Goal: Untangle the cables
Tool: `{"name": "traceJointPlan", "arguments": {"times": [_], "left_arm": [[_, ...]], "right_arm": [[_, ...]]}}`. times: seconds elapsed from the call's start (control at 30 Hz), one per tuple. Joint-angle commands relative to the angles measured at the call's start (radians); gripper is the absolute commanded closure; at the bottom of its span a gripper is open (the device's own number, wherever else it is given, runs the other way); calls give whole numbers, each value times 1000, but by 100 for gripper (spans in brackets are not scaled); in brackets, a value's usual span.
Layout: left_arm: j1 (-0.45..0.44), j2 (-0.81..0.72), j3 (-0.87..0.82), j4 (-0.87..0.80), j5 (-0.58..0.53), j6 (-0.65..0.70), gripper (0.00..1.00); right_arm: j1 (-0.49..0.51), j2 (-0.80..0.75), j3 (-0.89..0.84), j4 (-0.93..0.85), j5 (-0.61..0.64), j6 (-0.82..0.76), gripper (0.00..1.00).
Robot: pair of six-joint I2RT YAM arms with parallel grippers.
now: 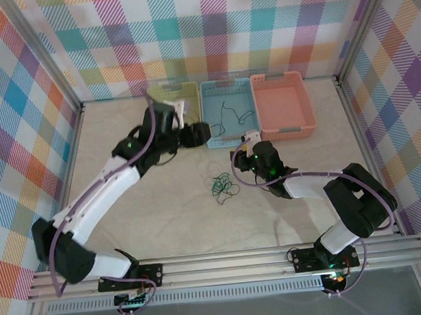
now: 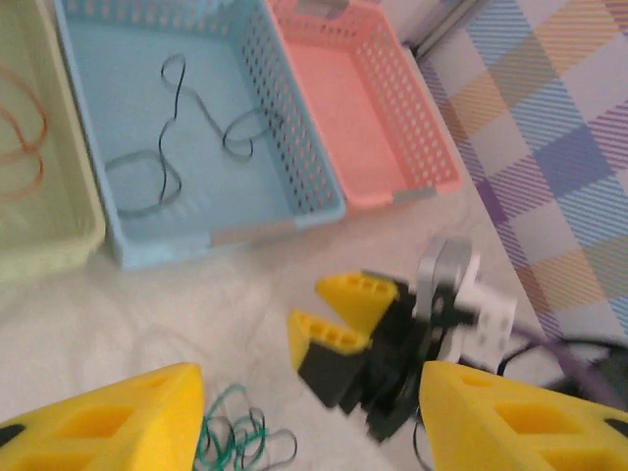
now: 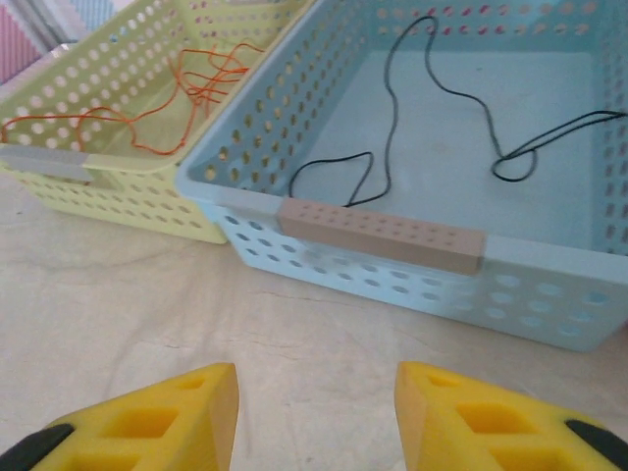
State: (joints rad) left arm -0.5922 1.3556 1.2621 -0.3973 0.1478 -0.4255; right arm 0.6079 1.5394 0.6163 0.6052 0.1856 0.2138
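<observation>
yellow-green basket [image 3: 118,191]: left end, seems to touch the blue one
blue basket [image 3: 530,294]: middle
pink basket [image 2: 422,123]: right end
table [image 1: 164,213]: wrinkly beige cloth

Two baskets seen past the parted fingers of the right gripper [image 3: 316,407]

A blue basket [image 3: 549,294] is set on the cloth-covered table [image 3: 147,294], and a black cable [image 3: 390,98] is laid in loose curves on its floor. A tan handle strip [image 3: 383,235] is fixed along its near wall. Touching its left side, a yellow-green basket [image 3: 128,201] is placed, with an orange cable [image 3: 201,83] bunched inside. Nearer than the blue basket, the yellow fingers [image 3: 167,422] are held apart above bare cloth, and nothing is gripped between them.
</observation>
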Motion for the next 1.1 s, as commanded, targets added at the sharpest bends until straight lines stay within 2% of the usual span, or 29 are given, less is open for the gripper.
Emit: {"name": "traceJointPlan", "arguments": {"times": [0.0,0.27,0.53,0.6,0.77,1.07], "left_arm": [[-13,-16,-199,146,3,-70,43],[-38,139,-333,238,100,-83,44],[-51,283,-311,301,195,-88,51],[-59,312,-294,289,204,-86,54],[-61,344,-250,200,190,-78,55],[-79,369,-228,164,206,-63,60]], "right_arm": [[-7,7,23,-23,-57,-21,53],[-7,-5,19,-37,-23,1,52],[-7,3,26,-44,-23,2,52],[-7,4,29,-45,-26,2,52],[-7,6,30,-46,-26,4,52],[-7,8,35,-51,-26,5,51]]}}
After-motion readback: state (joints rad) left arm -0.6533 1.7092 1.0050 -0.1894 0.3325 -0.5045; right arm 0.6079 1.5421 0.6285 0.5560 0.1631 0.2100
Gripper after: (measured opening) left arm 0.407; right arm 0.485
